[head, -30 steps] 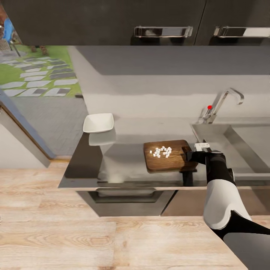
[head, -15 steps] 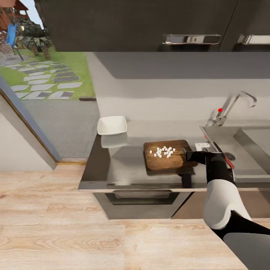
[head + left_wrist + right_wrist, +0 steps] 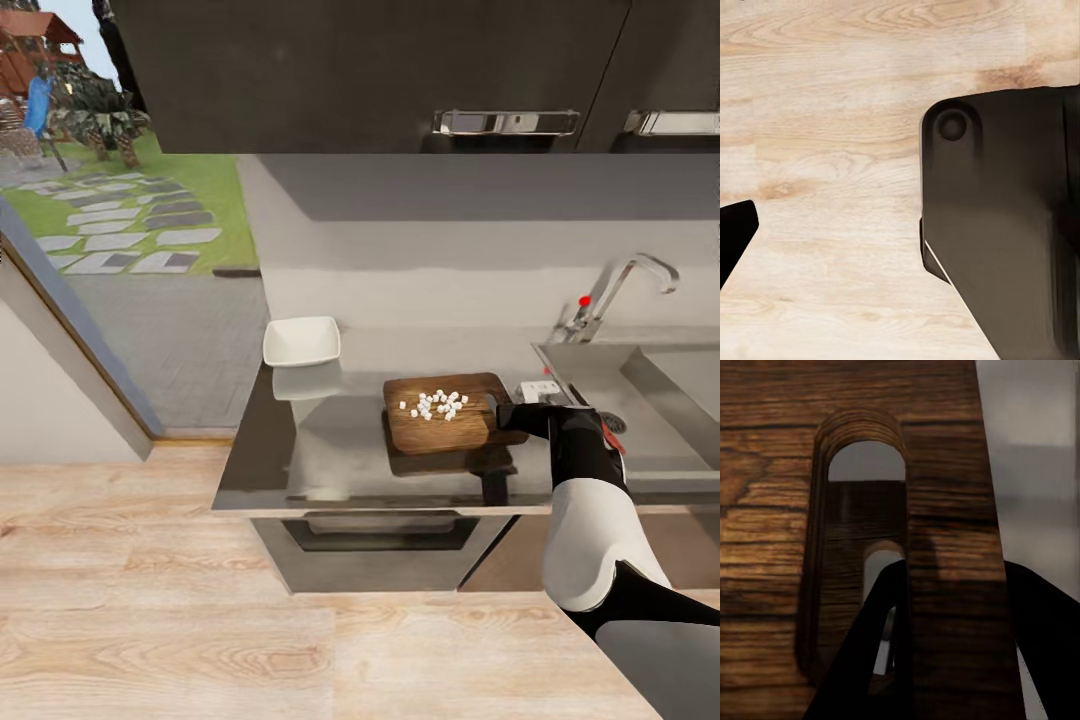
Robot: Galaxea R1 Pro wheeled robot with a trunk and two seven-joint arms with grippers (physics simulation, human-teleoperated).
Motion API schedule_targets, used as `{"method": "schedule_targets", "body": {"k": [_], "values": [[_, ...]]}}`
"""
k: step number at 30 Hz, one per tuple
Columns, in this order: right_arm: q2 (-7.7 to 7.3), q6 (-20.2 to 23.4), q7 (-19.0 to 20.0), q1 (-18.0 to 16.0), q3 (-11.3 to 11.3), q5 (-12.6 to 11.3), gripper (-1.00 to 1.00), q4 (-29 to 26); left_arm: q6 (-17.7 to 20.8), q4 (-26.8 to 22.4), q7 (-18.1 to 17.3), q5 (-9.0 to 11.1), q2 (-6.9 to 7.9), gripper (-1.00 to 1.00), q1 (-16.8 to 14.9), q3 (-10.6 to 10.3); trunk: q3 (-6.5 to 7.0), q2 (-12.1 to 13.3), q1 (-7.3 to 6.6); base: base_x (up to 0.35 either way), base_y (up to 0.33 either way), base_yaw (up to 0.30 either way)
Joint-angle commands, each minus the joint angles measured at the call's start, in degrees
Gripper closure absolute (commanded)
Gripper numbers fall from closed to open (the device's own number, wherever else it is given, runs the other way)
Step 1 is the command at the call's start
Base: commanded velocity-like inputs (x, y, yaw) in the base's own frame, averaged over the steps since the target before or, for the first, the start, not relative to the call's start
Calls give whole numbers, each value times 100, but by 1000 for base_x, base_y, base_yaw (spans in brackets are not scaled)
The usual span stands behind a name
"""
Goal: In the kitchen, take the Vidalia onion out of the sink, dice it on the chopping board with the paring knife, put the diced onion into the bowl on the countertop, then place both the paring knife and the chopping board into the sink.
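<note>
Floor (image 3: 150, 600): pale wood planks lie nearest the robot; the left wrist view looks down on them past a dark robot part.
Left tool: one dark fingertip (image 3: 735, 236) shows at the edge of the left wrist view; its grip cannot be told.
Right arm (image 3: 590, 520): white and black, reaching forward over the bench edge.
Right tool (image 3: 503, 412): clenched on the handle end of the chopping board (image 3: 445, 425), one finger in the slot, the other outside the end edge.
Chopping board: dark wood, held just above the bench (image 3: 330, 440), its shadow lying beneath it.
Vidalia onion (image 3: 435, 404): a cluster of tiny white cubes on the board's top.
Paring knife (image 3: 612, 432): red handle partly hidden behind the right arm, in the steel sink.
Sink (image 3: 650, 390): grey steel, just past the board on the right.
Bowl (image 3: 301, 342): white, squarish, at the bench's far left corner, well apart from the board.
Tap (image 3: 615, 290): chrome, angular, with a red dot.
Writing: none can be read.
</note>
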Motion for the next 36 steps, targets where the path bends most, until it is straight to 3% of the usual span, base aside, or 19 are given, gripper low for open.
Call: {"method": "schedule_targets", "body": {"k": [1, 11, 28, 36], "values": [[7, 9, 50, -8, -30, 45, 100, -10, -15, -10, 24, 58, 5, -100, 0, -49, 0, -10, 4, 0, 0, 0], [-9, 9, 50, -8, -30, 44, 100, -13, -15, -10, 24, 58, 5, -100, 0, -49, 90, -10, 4, 0, 12, 0], [-29, 17, 28, -8, -30, 45, 100, -28, -13, -10, 24, 57, 5, -100, 0, -49, 243, -10, 4, 0, 277, 0], [-29, 114, -117, -8, -30, 45, 100, -36, -12, -10, 24, 53, 5, -100, 0, -49, 315, -10, 4, 0, 65, 0]]}}
